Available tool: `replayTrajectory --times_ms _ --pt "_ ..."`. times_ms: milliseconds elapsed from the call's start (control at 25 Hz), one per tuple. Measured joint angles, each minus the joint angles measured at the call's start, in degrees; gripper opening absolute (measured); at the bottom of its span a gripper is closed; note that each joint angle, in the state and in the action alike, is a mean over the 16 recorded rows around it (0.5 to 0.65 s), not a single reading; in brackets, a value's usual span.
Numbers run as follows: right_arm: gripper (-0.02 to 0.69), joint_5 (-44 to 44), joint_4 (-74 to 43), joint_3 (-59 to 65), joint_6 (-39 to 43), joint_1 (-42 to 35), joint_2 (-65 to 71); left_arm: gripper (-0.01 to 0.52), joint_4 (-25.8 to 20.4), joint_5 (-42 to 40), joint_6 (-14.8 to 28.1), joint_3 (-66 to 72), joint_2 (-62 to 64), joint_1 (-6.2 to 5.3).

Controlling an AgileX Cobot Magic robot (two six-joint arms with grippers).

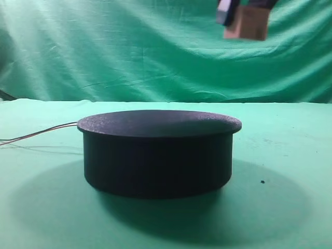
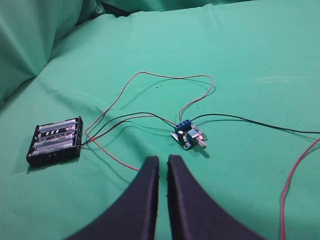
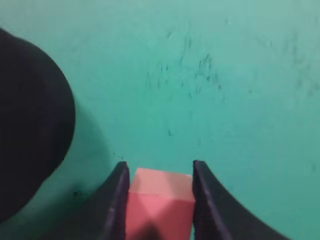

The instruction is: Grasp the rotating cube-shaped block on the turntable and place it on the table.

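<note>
My right gripper [image 3: 159, 172] is shut on the pinkish-salmon cube-shaped block [image 3: 160, 202], held between both black fingers. In the exterior high view the block [image 1: 249, 23] hangs high at the top right, well above and right of the turntable [image 1: 158, 153]. In the right wrist view the turntable [image 3: 30, 125] lies at the left edge and green table [image 3: 210, 90] lies below the block. My left gripper [image 2: 163, 162] is shut and empty above the green table [image 2: 250, 55]. It is not seen in the exterior high view.
A black battery holder [image 2: 55, 141], a small blue circuit board [image 2: 188, 135] and red and black wires [image 2: 150, 80] lie on the cloth ahead of my left gripper. Thin wires [image 1: 36, 136] trail left from the turntable. A wrinkled green backdrop [image 1: 129, 46] stands behind.
</note>
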Motion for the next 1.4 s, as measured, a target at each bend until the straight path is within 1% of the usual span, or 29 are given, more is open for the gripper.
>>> replayTrajectory --times_ms 80,200,320,440,560,640,720,920,1040,1160,1400 --pt "0.277 -2.11 -0.16 2.66 0.07 -0.19 0.54 0.0 0.0 0.0 0.0 0.0 0.0 0.0" --pt "0.341 -4.55 -0.12 5.2 0.51 -0.17 1.45 0.0 0.0 0.0 0.0 0.0 0.0 0.0" --pt "0.401 -4.99 -0.39 5.62 1.33 -0.13 1.38 0.0 0.0 0.0 0.0 0.0 0.0 0.0" --pt "0.414 -3.43 -0.93 4.77 2.43 -0.12 -0.42 0.0 0.0 0.0 0.0 0.0 0.0 0.0" --pt "0.385 -0.61 -1.54 3.67 3.62 -0.12 -4.18 0.0 0.0 0.0 0.0 0.0 0.0 0.0" --pt "0.344 1.75 -1.97 2.91 4.45 -0.12 -7.61 0.0 0.0 0.0 0.0 0.0 0.0 0.0" --pt "0.285 4.19 -2.39 2.32 5.22 -0.12 -11.67 0.0 0.0 0.0 0.0 0.0 0.0 0.0" --pt "0.103 9.12 -3.19 3.22 6.48 -0.12 -23.52 0.0 0.0 0.0 0.0 0.0 0.0 0.0" --pt "0.028 10.75 -3.24 5.22 6.8 -0.12 -30.68 0.0 0.0 0.0 0.0 0.0 0.0 0.0" --pt "0.003 11.45 -2.82 7.39 7.01 -0.12 -37.12 0.0 0.0 0.0 0.0 0.0 0.0 0.0" --pt "0.0 10.68 -2.22 11.46 6.38 -0.11 -46.5 0.0 0.0 0.0 0.0 0.0 0.0 0.0"
